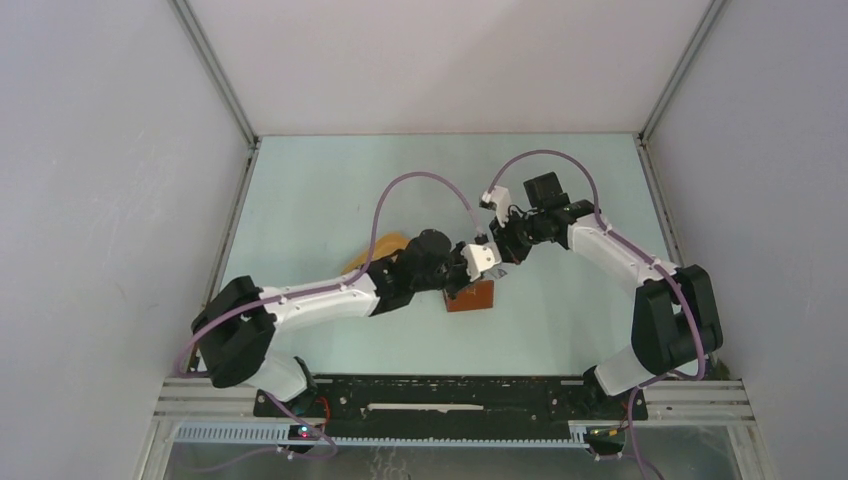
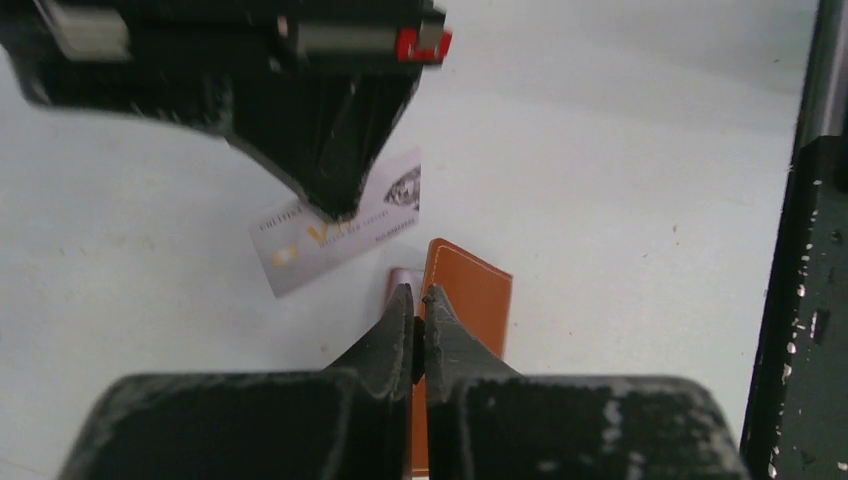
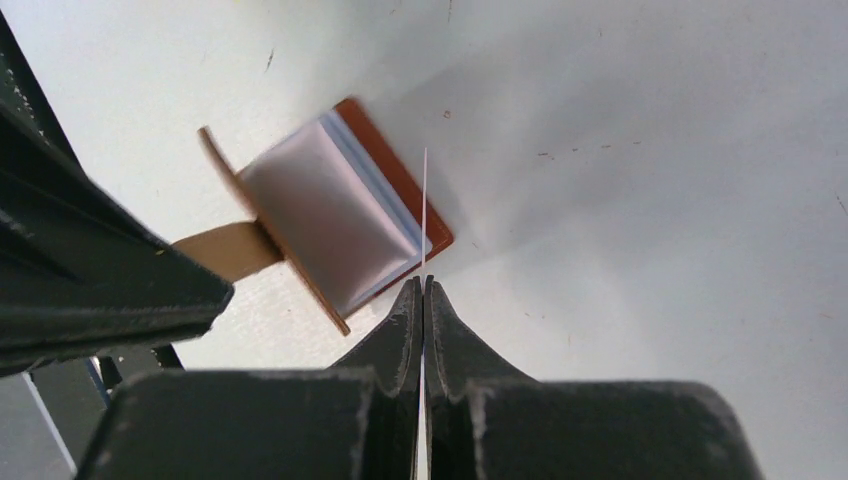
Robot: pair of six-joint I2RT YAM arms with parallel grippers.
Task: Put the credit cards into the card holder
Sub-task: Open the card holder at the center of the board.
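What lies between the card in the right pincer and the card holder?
Nothing: the left wrist view shows only bare table between the card and the card holder.

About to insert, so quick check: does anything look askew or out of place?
The credit card in the right gripper hangs tilted, one corner lowest, not square to the card holder that the left gripper holds open. Nothing else stands out.

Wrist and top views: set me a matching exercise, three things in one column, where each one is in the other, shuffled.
1 grey-white flat credit card
2 reddish-brown leather folding card holder
3 orange-yellow oval tray

a open, flap pinched by left gripper
b partly hidden behind left arm
c pinched in right gripper

Pairs: 1-c, 2-a, 3-b
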